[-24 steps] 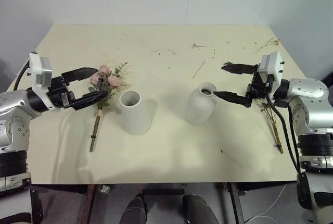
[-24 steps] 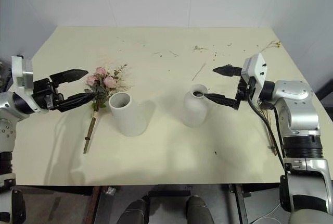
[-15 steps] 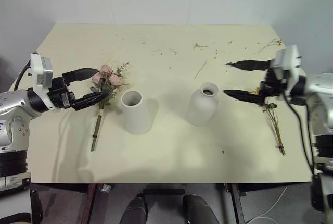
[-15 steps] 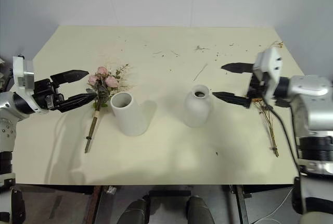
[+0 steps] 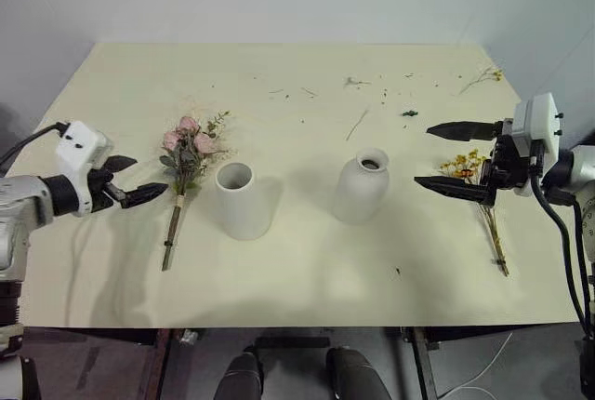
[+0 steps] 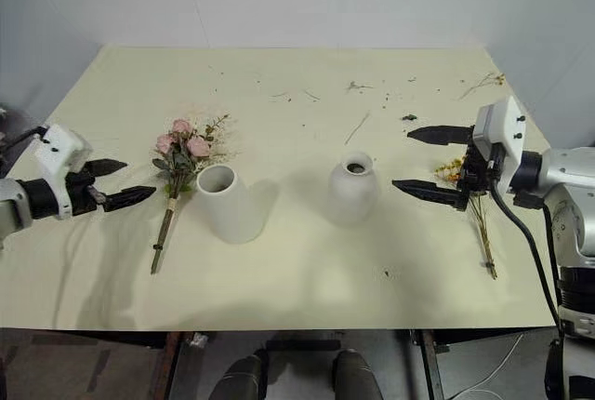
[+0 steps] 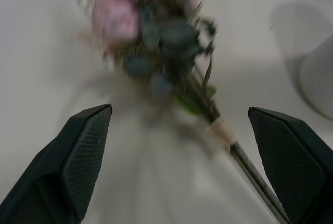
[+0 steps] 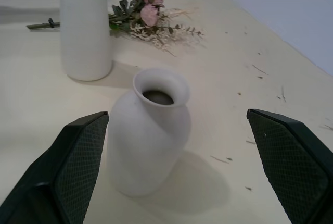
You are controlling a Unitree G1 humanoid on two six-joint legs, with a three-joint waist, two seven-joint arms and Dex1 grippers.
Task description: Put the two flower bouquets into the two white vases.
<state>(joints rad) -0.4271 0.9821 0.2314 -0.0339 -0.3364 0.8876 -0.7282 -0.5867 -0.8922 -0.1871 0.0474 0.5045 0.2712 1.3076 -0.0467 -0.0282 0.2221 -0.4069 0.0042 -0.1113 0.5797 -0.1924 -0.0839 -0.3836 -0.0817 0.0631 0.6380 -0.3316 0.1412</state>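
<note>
The pink rose bouquet [image 5: 189, 147] lies flat on the table, its stem pointing toward the near edge. Just right of it stands the smooth wide-mouthed white vase [image 5: 243, 200]. The rounder narrow-necked vase [image 5: 361, 188] stands right of centre. At the right edge lies the thin dried bouquet [image 5: 485, 206] with small yellow flowers. My left gripper [image 5: 151, 175] hovers open, left of the roses and apart from them; the rose bouquet [image 7: 156, 31] lies ahead of its fingers. My right gripper [image 5: 421, 154] is open between the narrow-necked vase [image 8: 150, 135] and the dried bouquet, holding nothing.
Loose twigs [image 5: 355, 124] and crumbs are scattered over the far half of the cream table [image 5: 307, 270]. A small dried sprig [image 5: 483, 75] lies at the far right corner. White walls stand behind and to the right.
My left gripper drew back to the left, away from the roses. My right gripper moved right, away from the narrow-necked vase's mouth, toward the dried bouquet. Both stayed open.
</note>
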